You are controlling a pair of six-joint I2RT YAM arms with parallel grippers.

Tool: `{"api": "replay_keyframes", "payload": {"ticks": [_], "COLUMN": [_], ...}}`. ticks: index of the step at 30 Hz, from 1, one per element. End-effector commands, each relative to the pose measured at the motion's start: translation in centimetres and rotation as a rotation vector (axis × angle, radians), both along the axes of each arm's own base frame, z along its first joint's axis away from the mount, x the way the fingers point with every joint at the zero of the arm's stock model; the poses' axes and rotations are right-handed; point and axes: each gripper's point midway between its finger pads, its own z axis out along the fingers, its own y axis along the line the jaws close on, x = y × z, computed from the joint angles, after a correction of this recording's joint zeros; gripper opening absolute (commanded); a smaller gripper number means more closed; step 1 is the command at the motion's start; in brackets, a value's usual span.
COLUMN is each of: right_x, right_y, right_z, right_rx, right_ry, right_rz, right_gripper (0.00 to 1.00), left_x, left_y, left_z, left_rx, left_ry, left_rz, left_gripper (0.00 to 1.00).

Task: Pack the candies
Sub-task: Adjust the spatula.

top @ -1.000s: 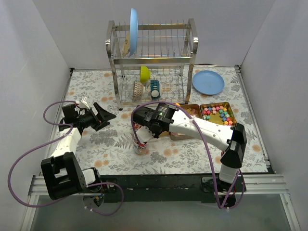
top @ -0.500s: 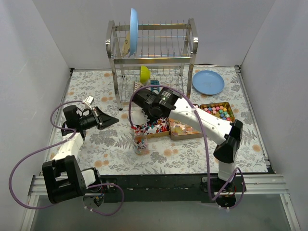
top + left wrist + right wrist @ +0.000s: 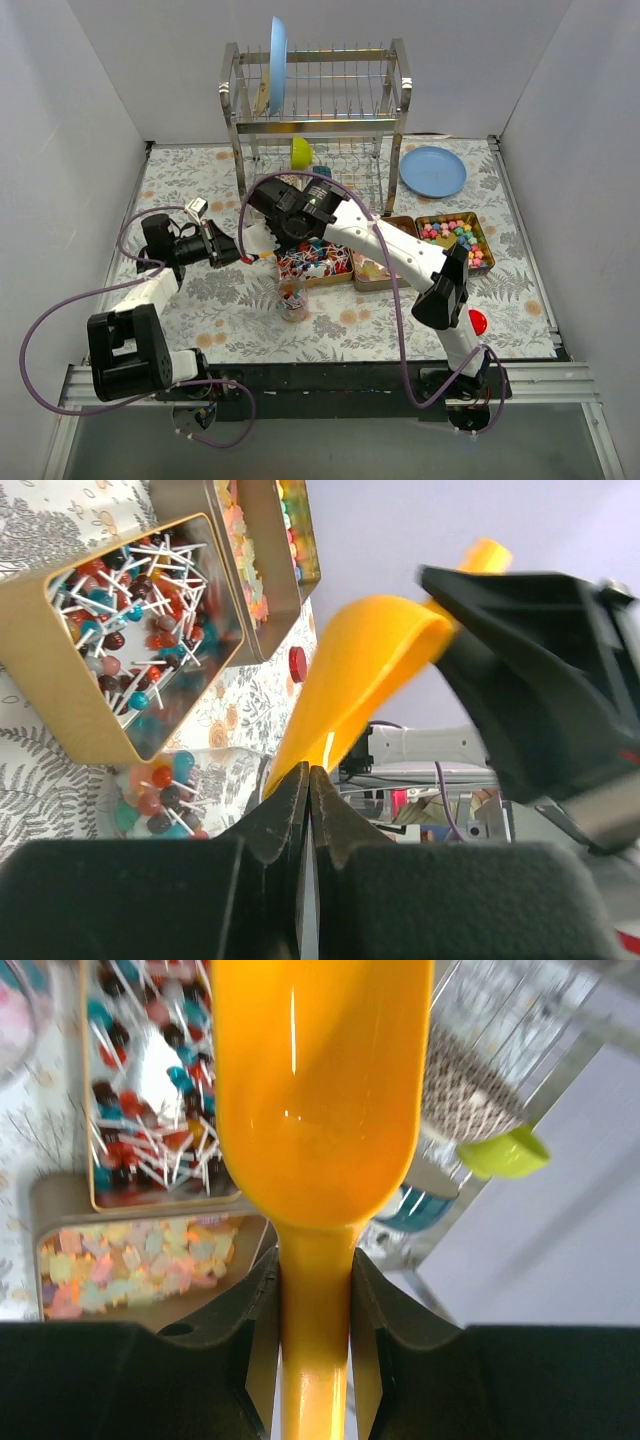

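The orange-yellow scoop [image 3: 320, 1090] is held by its handle in my right gripper [image 3: 315, 1280], shut on it, above the table left of the trays [image 3: 283, 222]. My left gripper [image 3: 308, 775] is shut, with its tips right at the scoop's lip [image 3: 370, 670] and nothing seen between them. Candies on white sticks fill the left gold tray [image 3: 315, 262]. Pale orange-pink candies lie in the middle tray [image 3: 378, 268], and bright mixed ones in the right tray [image 3: 455, 238]. A small clear jar [image 3: 292, 302] in front of the trays holds some candies.
A metal dish rack [image 3: 316, 130] stands at the back with a blue plate upright in it, a green bowl [image 3: 505, 1150] and a patterned cup [image 3: 465, 1090]. A blue plate [image 3: 433, 171] lies back right. A red round lid [image 3: 477, 322] sits by the right arm.
My left gripper went from open to shut and moved right toward the scoop. The right arm swung the scoop from over the jar to the left and a little toward the back.
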Motion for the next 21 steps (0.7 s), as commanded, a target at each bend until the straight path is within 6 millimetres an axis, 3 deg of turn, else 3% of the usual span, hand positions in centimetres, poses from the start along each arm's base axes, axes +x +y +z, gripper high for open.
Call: {"api": "replay_keyframes", "payload": {"ticks": [1,2,3,5,8,12,14,16,21], "right_x": [-3.3,-4.3,-4.9,-5.7,-4.8,-1.4,0.2,1.4,2.9], "right_y": [2.3,1.7,2.1,0.6,-1.3,-4.8,-6.9,-9.2,-12.0], "right_z": [4.3,5.9,6.1,5.1,3.7,3.2,2.2,1.2,-1.5], "right_rx": [0.222,0.270,0.314,0.306,0.254,0.205,0.138,0.052,-0.125], "right_ry": [0.102,0.112,0.126,0.131,0.121,0.120,0.118,0.104,0.103], "right_rz": [0.120,0.149,0.179,0.187,0.134,0.006,-0.055,-0.105,-0.163], "right_gripper": [0.01,0.01,0.01,0.01,0.01,0.01,0.01,0.01,0.01], "left_x": [1.5,1.7,1.9,2.1,2.4,2.7,3.1,3.1,2.0], "left_y": [0.3,0.3,0.3,0.4,0.5,1.0,1.6,2.4,3.3], "left_z": [0.2,0.0,-0.2,-0.2,0.3,-0.2,-2.1,-5.3,-10.4], "left_rx": [0.022,0.024,0.023,0.026,0.035,0.107,0.179,0.251,0.332], "left_ry": [-0.032,-0.030,-0.021,-0.026,-0.027,-0.037,0.031,0.140,0.307], "left_rz": [0.018,0.018,0.018,0.015,0.010,0.038,0.112,0.179,0.226], "left_gripper": [0.00,0.00,0.00,0.00,0.00,0.00,0.00,0.00,0.00]}}
